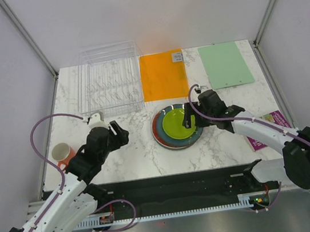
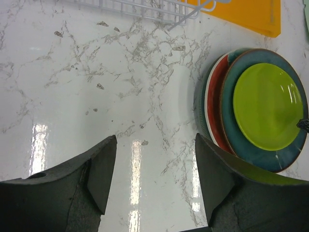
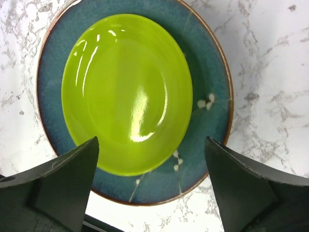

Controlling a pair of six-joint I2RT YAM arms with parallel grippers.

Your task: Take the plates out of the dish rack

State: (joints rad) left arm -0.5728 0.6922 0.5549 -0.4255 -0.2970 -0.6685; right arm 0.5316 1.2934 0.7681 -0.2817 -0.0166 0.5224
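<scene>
Plates: all four lie flat in one stack on the marble table, just in front of the orange mat; lime-green plate on top, dark teal-blue plate under it, then the red plate, with the grey-green plate showing only as a rim at the bottom.

My right gripper hangs directly over the stack; jaws spread wide, nothing between them; the lime-green plate's near rim sits below and between my two fingers; whether they touch it I cannot tell.

My left gripper is over bare marble, jaws apart and empty; the stack lies off to its right, apart from it; the dish rack stands just beyond it, left of the orange mat.
</scene>
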